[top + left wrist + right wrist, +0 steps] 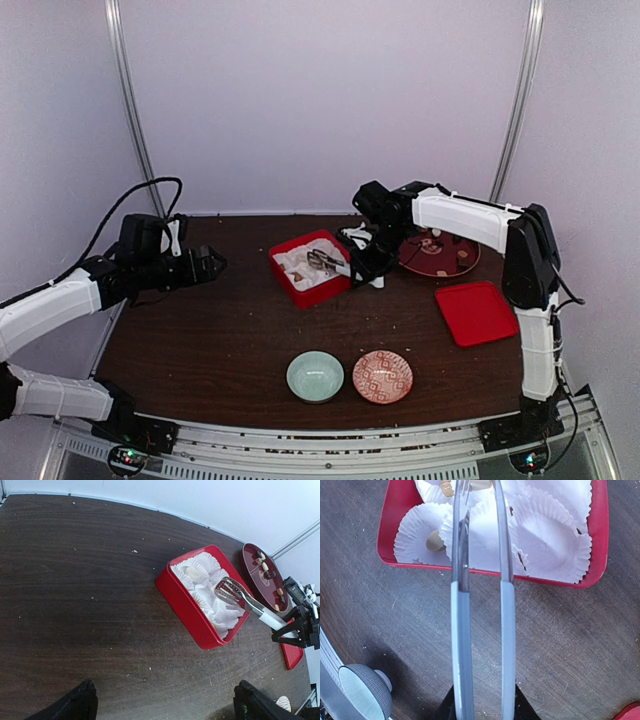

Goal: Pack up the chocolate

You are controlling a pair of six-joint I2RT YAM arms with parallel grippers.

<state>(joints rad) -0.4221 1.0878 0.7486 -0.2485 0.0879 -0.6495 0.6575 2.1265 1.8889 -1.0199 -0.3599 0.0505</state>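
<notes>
A red box (310, 268) lined with white paper cups (545, 535) sits mid-table. Tan chocolate pieces (436, 541) lie in its cups; a whitish one (192, 572) shows in the left wrist view. More chocolates (265, 567) sit on a dark red plate (440, 255). My right gripper (366, 262) is shut on the silver tongs (462, 580); its fingers (520, 705) clamp the handle. The tong arms stand apart, with their tips (320, 262) over the box, next to a tan piece at the top edge of the right wrist view. My left gripper (210, 265) is open and empty, left of the box.
A flat red lid (477, 312) lies at the right. A green bowl (315, 377) and a red patterned bowl (382, 376) stand near the front edge. White walls close in the back and sides.
</notes>
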